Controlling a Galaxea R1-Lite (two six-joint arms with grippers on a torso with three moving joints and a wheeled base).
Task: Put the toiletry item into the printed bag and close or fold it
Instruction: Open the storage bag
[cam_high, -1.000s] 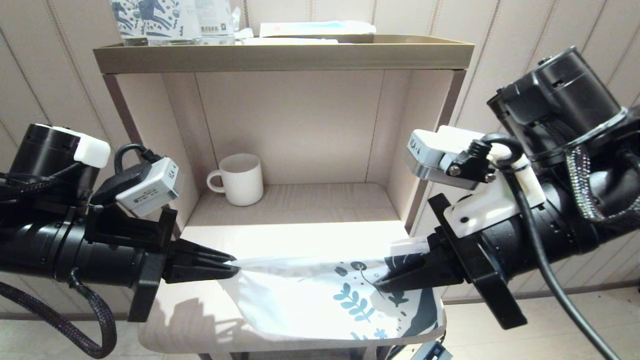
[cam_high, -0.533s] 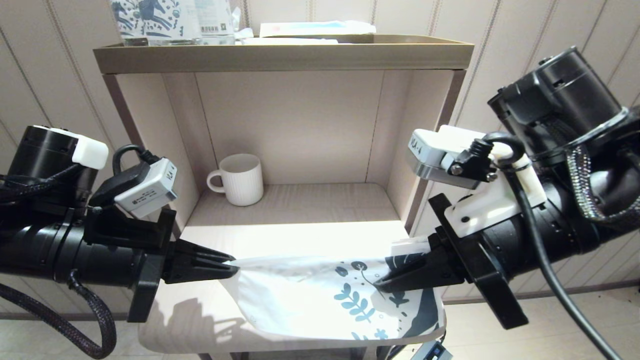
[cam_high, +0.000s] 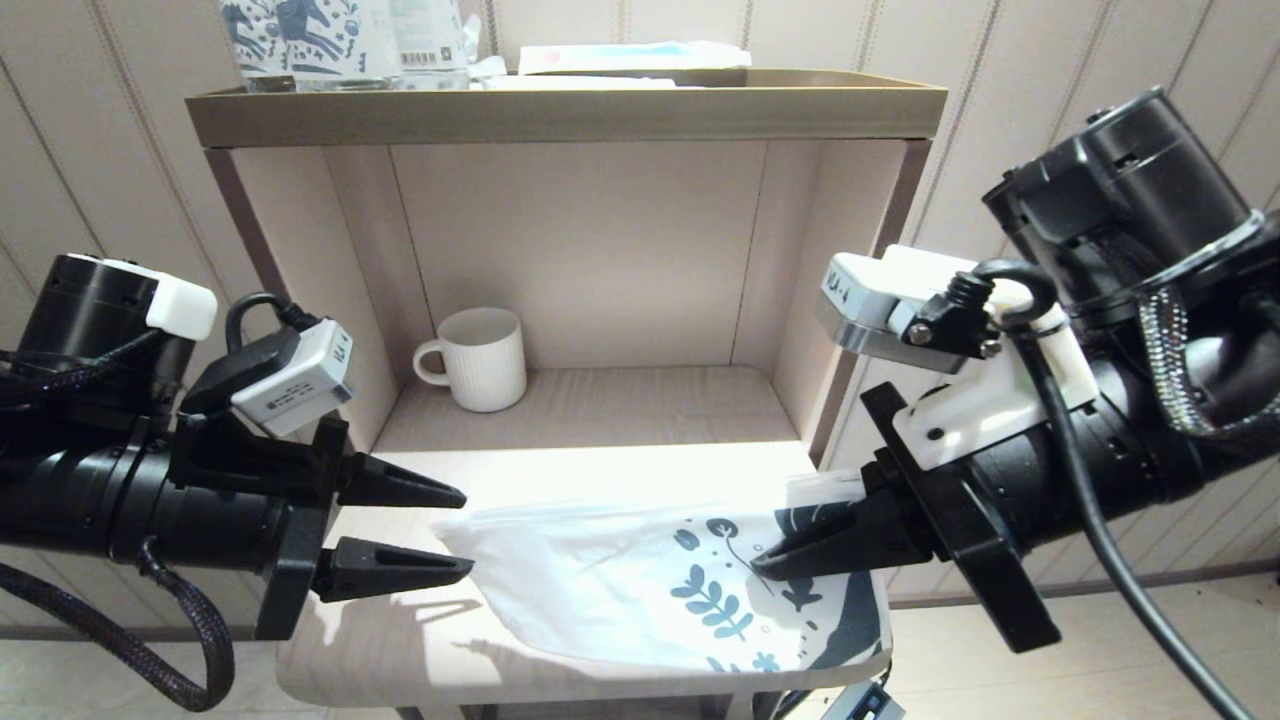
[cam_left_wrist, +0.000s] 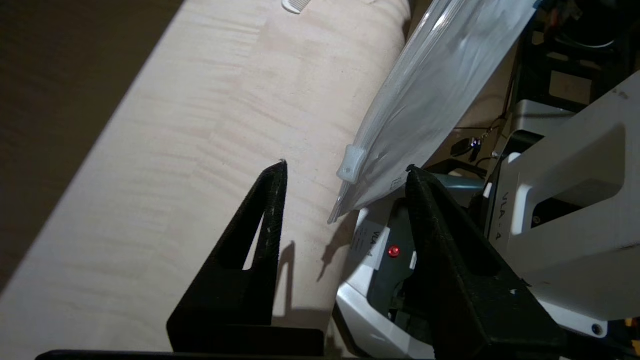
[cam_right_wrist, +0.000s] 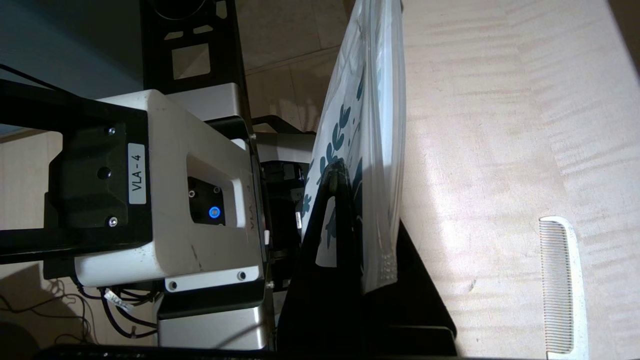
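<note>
The printed bag (cam_high: 620, 590) lies slanted over the front of the light wooden table (cam_high: 380, 640), its leaf-printed end to the right. My right gripper (cam_high: 760, 565) is shut on that printed end, which also shows in the right wrist view (cam_right_wrist: 370, 100). My left gripper (cam_high: 468, 532) stands open at the bag's plain left corner. In the left wrist view the corner with its slider tab (cam_left_wrist: 350, 164) hangs between the fingers (cam_left_wrist: 270, 200), touching neither. The toiletry item (cam_right_wrist: 560, 285), a cream-white comb, lies on the table outside the bag; its end (cam_left_wrist: 297, 5) also shows in the left wrist view.
A white ribbed mug (cam_high: 483, 358) stands at the back left of the open shelf box (cam_high: 560, 115). On top of the box are horse-printed packs (cam_high: 300, 35) and a flat white-and-blue packet (cam_high: 630, 55). The bag's printed end overhangs the table's front right edge.
My left gripper has opened and let go of the bag's left corner, which has dropped a little toward the table. The right gripper keeps its hold in place.
</note>
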